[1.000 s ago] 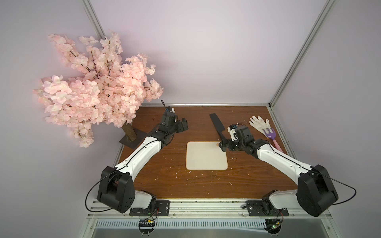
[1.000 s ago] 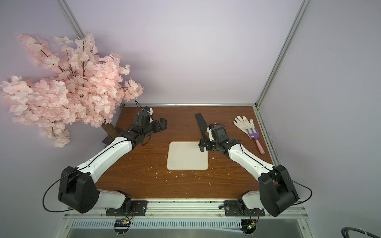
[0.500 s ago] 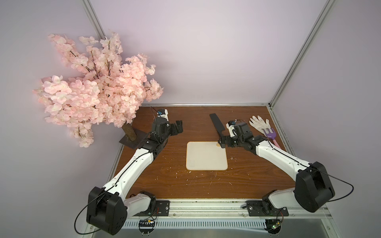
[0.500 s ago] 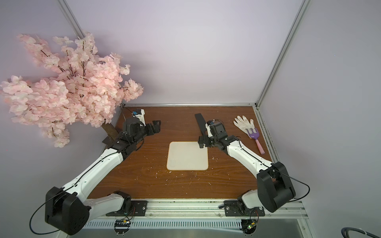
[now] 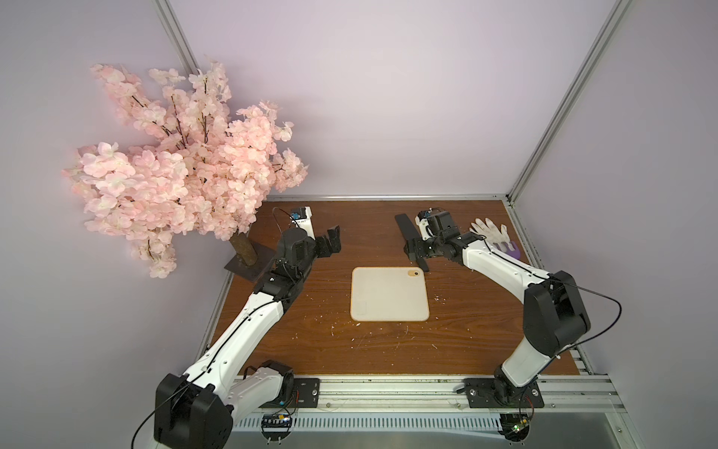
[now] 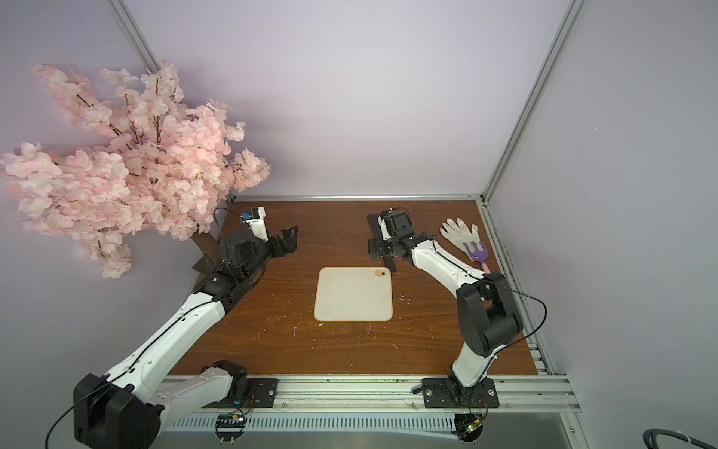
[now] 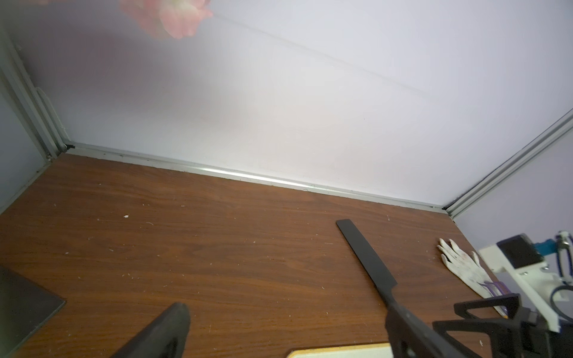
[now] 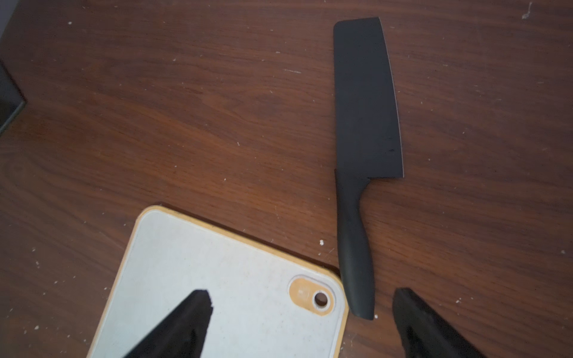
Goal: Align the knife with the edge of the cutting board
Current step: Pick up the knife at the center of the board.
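Note:
The matte-black knife (image 5: 405, 232) (image 6: 373, 227) (image 8: 365, 108) (image 7: 369, 260) lies flat on the wooden table, blade toward the back wall. Its handle end rests just beside the orange-ringed corner of the cream cutting board (image 5: 389, 299) (image 6: 352, 299) (image 8: 198, 272) and slants away from the board's edge. My right gripper (image 5: 414, 252) (image 6: 376, 248) (image 8: 302, 296) hovers open over that corner. One finger is above the board, the other above bare table, and the handle end lies between them untouched. My left gripper (image 5: 330, 243) (image 6: 288, 241) (image 7: 286, 310) is open and empty at the back left.
A pink blossom tree (image 5: 186, 167) on a dark base plate (image 5: 248, 266) fills the back left corner. A white glove (image 5: 490, 233) and a purple fork (image 5: 509, 250) lie at the back right by the frame rail. Crumbs dot the table.
My right gripper has moved a little toward the back and left along the knife handle. The left arm has drawn back a little, with its gripper staying near the back left.

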Action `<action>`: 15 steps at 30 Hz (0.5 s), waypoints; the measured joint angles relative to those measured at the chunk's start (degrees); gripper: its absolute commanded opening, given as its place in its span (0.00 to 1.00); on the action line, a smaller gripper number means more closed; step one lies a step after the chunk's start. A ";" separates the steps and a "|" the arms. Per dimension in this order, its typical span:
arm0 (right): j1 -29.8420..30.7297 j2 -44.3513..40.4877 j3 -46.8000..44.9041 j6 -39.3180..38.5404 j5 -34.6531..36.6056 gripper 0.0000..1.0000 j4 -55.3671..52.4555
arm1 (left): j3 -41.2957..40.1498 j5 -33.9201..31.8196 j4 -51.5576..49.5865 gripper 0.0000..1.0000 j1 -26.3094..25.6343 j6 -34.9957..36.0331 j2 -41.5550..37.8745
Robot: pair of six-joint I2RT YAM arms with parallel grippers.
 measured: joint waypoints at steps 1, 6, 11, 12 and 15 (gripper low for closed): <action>-0.02 0.96 0.50 -0.33 0.57 0.93 -0.07 | 0.00 -0.13 0.15 1.00 -0.15 0.28 -0.07; -0.20 5.57 1.49 -2.03 1.84 0.89 -0.24 | 0.00 -1.05 0.26 1.00 -0.42 0.98 -0.02; -0.28 10.91 4.90 -4.37 2.80 0.86 -1.29 | 0.00 -1.46 0.24 1.00 -0.50 1.14 0.00; -0.31 12.07 6.14 -4.94 2.97 0.86 -1.46 | 0.00 -1.51 0.26 1.00 -0.52 1.14 0.02; -0.50 14.86 9.57 -6.40 3.63 0.82 -1.77 | 0.00 -1.68 0.24 1.00 -0.57 1.14 0.07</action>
